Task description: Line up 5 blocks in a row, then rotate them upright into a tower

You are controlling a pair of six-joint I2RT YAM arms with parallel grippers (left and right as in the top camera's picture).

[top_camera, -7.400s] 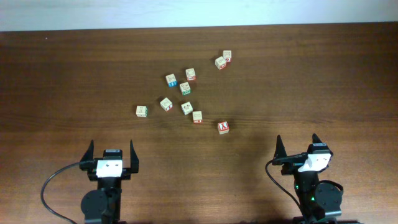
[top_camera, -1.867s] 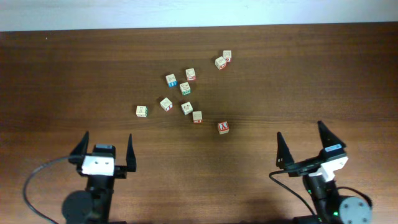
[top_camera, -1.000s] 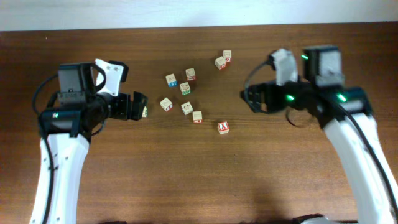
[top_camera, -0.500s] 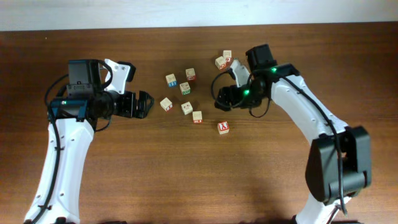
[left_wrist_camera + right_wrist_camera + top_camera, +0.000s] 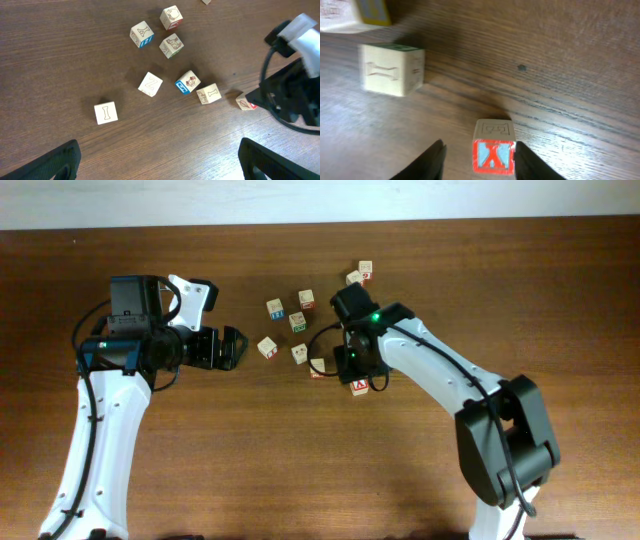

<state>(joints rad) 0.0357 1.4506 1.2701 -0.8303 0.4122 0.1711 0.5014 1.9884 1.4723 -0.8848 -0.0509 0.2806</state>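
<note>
Several pale wooden blocks lie scattered mid-table. The block with the red X (image 5: 360,387) (image 5: 493,147) lies nearest the front. My right gripper (image 5: 354,372) (image 5: 479,159) is down over it and closing. The X block sits between the fingers: the right finger touches its side, while a gap remains at the left finger (image 5: 432,161). My left gripper (image 5: 232,348) (image 5: 165,170) hovers wide open left of the cluster, holding nothing, near a block marked I (image 5: 106,112) and a block marked Z (image 5: 150,84).
More blocks lie behind: a blue-sided one (image 5: 275,309), a red-edged one (image 5: 307,300), a green-edged one (image 5: 297,322), and a pair at the back (image 5: 358,274). A pale block (image 5: 392,70) lies left of the right gripper. The right arm (image 5: 292,95) reaches across the cluster's right side.
My right arm has swung forward and down from the front right to the X block, and its jaws have narrowed around it. The left arm moved across and rose a little, wide open.
</note>
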